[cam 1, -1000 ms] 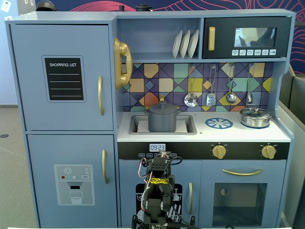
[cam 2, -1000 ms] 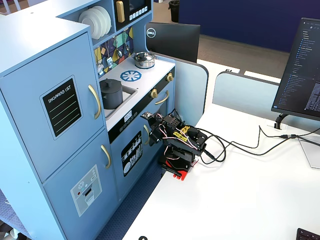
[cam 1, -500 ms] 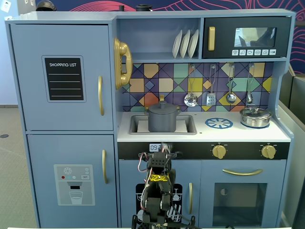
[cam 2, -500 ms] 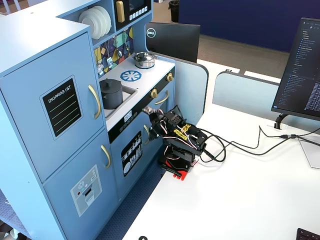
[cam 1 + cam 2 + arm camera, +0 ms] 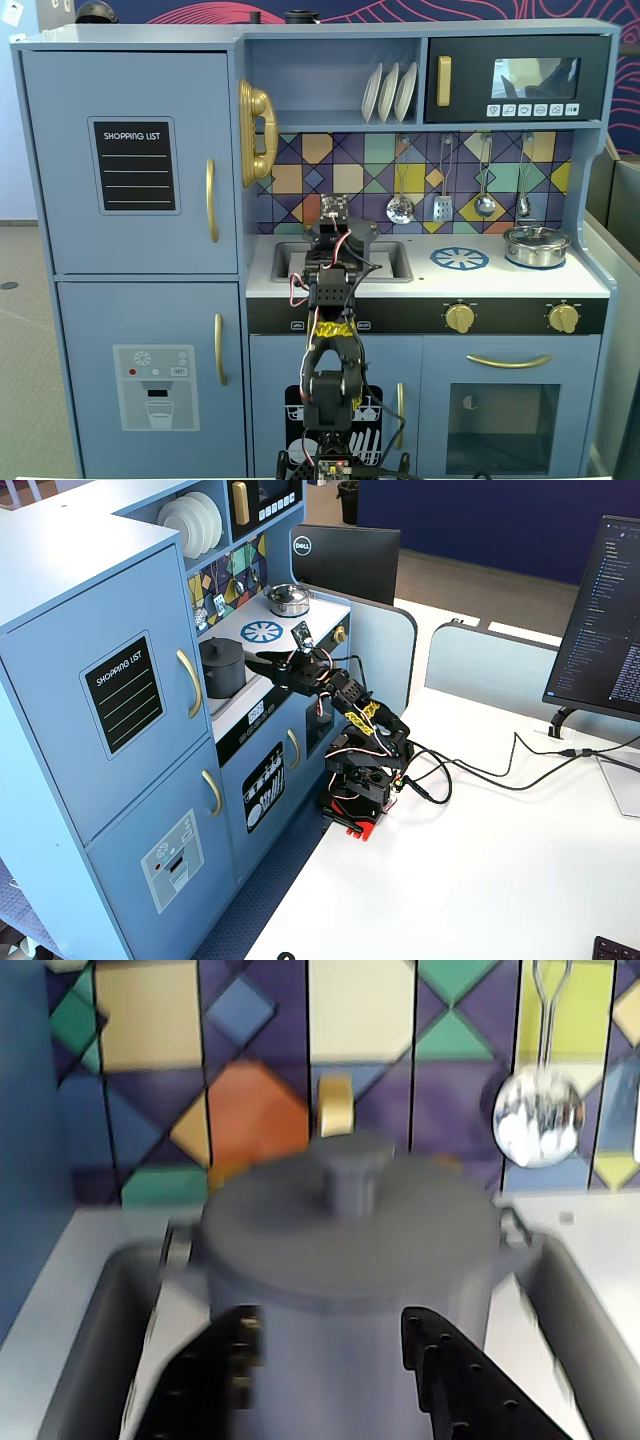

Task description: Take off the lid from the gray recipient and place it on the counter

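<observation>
The lid (image 5: 350, 1215) sits flat on top of the gray recipient (image 5: 350, 1360), in the middle of the wrist view. Its small knob sticks up in the center. The pot stands in the sink hole of the white surface (image 5: 500, 280), in the middle of a fixed view, mostly hidden there by the arm.

The claw (image 5: 330, 1380) is open. Its two dark fingers (image 5: 450, 1380) show at the bottom of the wrist view, spread to each side of the pot's front. It holds nothing. It looks near the pot, but I cannot tell if it touches.

A moment ago the arm was folded low in front of the blue cupboard doors, at the bottom of a fixed view. Now it has lifted up and reached over the edge of the surface toward the pot (image 5: 222, 665). The lid and pot have not moved.

So the reach is nearly done, I think. The lid is not off yet. The claw likely needs to go higher to grab the knob.
</observation>
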You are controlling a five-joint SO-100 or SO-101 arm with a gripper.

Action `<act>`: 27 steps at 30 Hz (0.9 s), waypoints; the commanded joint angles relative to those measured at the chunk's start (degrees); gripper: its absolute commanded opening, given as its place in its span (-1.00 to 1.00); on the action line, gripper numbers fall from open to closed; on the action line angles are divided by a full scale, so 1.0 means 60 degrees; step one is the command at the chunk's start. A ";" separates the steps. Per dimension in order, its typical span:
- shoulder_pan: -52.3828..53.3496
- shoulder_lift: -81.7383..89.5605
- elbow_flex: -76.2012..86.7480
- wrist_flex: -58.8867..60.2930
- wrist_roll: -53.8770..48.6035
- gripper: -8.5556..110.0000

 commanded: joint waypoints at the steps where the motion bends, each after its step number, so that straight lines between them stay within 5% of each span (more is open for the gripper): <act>1: 0.0146 -0.0645 -0.0762 -0.1040 0.0117 -0.57; 27: 0.0366 -0.5464 -0.3369 -0.2769 0.0322 -0.59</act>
